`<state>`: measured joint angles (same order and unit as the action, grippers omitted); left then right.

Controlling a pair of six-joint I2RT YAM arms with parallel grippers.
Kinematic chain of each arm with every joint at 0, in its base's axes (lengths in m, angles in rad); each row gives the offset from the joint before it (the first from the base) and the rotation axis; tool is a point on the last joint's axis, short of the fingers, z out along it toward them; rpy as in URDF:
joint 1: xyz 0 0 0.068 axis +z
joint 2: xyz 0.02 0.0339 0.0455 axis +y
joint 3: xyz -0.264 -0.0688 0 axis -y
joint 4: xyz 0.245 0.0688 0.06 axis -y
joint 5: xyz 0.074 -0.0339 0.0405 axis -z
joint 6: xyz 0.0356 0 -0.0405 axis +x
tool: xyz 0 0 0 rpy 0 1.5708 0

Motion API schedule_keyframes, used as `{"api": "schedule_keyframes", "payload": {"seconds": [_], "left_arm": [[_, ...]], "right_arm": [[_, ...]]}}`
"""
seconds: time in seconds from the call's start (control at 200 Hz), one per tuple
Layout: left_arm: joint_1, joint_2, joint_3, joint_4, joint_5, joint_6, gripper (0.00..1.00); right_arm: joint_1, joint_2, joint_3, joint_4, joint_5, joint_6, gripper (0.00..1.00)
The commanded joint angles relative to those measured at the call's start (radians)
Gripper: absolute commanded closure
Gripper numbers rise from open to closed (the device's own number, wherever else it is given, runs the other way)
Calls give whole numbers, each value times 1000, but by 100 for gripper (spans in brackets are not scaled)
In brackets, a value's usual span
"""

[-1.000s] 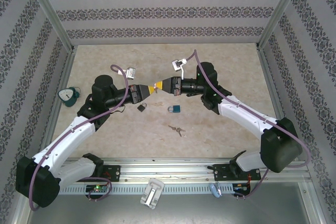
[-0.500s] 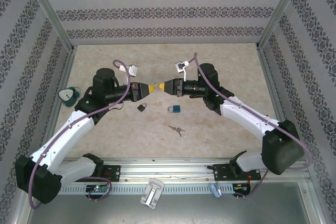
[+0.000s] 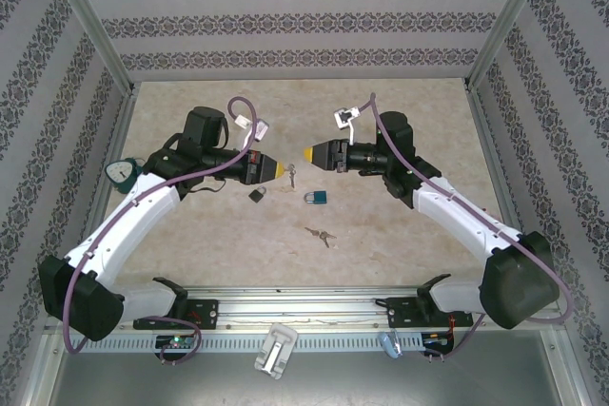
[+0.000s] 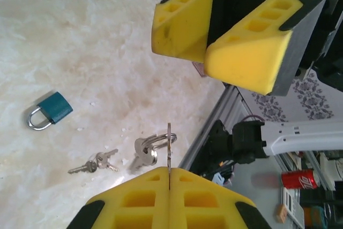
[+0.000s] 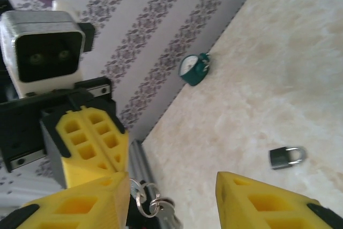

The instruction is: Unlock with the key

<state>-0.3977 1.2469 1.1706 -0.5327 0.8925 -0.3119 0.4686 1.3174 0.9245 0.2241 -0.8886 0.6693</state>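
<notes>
- Left tool (image 4: 169,172): I see its yellow fingers (image 4: 134,202) pressed together, pinching the key (image 4: 169,151) by the blade. The blade stands edge-on out of the seam.
- The key ring (image 4: 155,142) and a second key hang off it to one side, clear of the bench (image 3: 400,235).
- Right tool (image 5: 171,182): spread wide and holding nothing. It faces the left tool across a gap, not touching it or the key.
- In the top view the left tool (image 3: 281,171) and right tool (image 3: 307,153) point at each other, with the key (image 3: 291,176) dangling between their tips, on the left tool's side.
- The blue padlock (image 3: 317,198) lies flat on the bench, just toward the arm bases from that gap and nearer the right tool. It is well apart from the key and nothing is touching it. The left wrist view shows it too (image 4: 50,111).
- A dark padlock (image 3: 258,195) lies near the left tool. Spare keys (image 3: 321,234) lie further toward the bases.
- Versus 1 s ago: the tools were tip to tip then. Now they have separated, the right one has pulled back and opened, and the key stays with the left.
</notes>
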Motion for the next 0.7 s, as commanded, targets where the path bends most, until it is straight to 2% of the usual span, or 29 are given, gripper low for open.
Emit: {"api": "schedule_keyframes", "payload": {"seconds": [0.0,0.145,0.41,0.6,0.695], "left_arm": [[3,3,37,-48,49,53,100],[3,-1,37,-38,60,48,100],[3,-7,38,-40,65,51,100],[3,-10,32,-37,77,54,100],[3,-12,34,-41,74,59,100]], "right_arm": [[40,24,1,61,-106,10,55],[78,44,22,44,-129,-13,59],[85,40,25,21,-141,-32,65],[83,39,35,1,-150,-47,78],[83,38,40,-11,-165,-58,90]]}}
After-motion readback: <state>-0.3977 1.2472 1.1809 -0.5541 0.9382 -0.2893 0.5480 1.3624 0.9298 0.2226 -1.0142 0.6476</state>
